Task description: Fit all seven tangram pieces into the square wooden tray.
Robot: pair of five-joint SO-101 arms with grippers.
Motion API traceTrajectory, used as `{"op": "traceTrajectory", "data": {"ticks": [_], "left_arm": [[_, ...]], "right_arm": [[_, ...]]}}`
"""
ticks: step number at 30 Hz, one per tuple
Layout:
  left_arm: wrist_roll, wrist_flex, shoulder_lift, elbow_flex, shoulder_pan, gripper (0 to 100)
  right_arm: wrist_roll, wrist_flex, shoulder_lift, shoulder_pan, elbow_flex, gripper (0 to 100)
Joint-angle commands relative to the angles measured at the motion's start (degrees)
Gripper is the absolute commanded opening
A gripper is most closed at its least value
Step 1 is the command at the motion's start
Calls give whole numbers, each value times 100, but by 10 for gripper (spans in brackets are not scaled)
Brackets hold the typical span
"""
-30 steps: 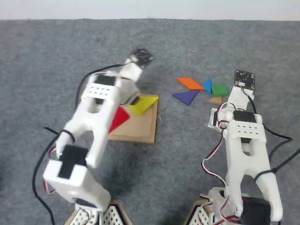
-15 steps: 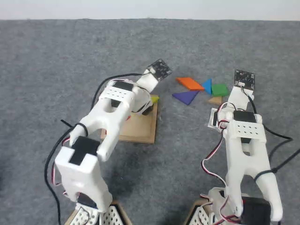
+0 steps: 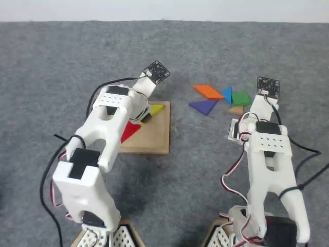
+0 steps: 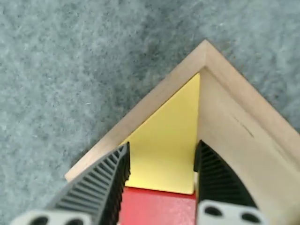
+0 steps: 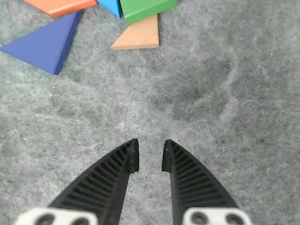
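The square wooden tray (image 3: 157, 135) lies left of centre on the grey carpet. In its far right corner a yellow triangle (image 4: 168, 140) lies flat, with a red triangle (image 4: 154, 208) beside it. My left gripper (image 4: 161, 154) hangs open just above the yellow triangle, one finger over each side of it. An orange parallelogram (image 3: 208, 91), a light blue triangle (image 3: 226, 94), a green square (image 3: 240, 98), a dark blue triangle (image 3: 204, 106) and a tan triangle (image 3: 236, 109) lie in a cluster right of the tray. My right gripper (image 5: 150, 157) hovers over bare carpet near the tan triangle (image 5: 140, 37), slightly open and holding nothing.
The left arm's white body (image 3: 105, 128) covers the tray's left half in the high view. Grey carpet (image 3: 205, 154) lies open between the tray and the right arm. Both arm bases stand at the near edge.
The left arm swung right, then back over the tray. The yellow triangle, which overhung the tray's far right rim, now lies inside that corner. The right arm stayed still.
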Motion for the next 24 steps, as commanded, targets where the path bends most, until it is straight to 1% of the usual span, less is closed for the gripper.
{"op": "traceTrajectory", "data": {"ticks": [1, 4, 6, 8, 9, 11, 13, 17, 24], "left_arm": [[62, -105, -413, -48, -141, 209], [484, -97, -1116, -48, -404, 210], [835, -79, -1635, -22, -738, 210], [1196, 158, -1987, -13, -1169, 210], [1248, 299, -2022, -13, -1363, 210], [1108, 527, -1960, -4, -1705, 210], [888, 580, -1793, 92, -1916, 210], [633, 360, -1310, 347, -1925, 210], [598, 325, -466, 382, -1565, 210]], "right_arm": [[44, -101, 4, -48, -26, 101], [44, -101, 4, -48, -26, 101], [53, -101, 4, -48, -26, 101], [53, -101, 4, -48, -26, 101], [53, -92, 4, -48, -26, 101], [53, -101, 4, -48, -26, 101], [53, -101, 4, -48, -26, 101], [53, -92, 4, -48, -26, 101], [53, -75, 4, -48, -26, 101]]}}
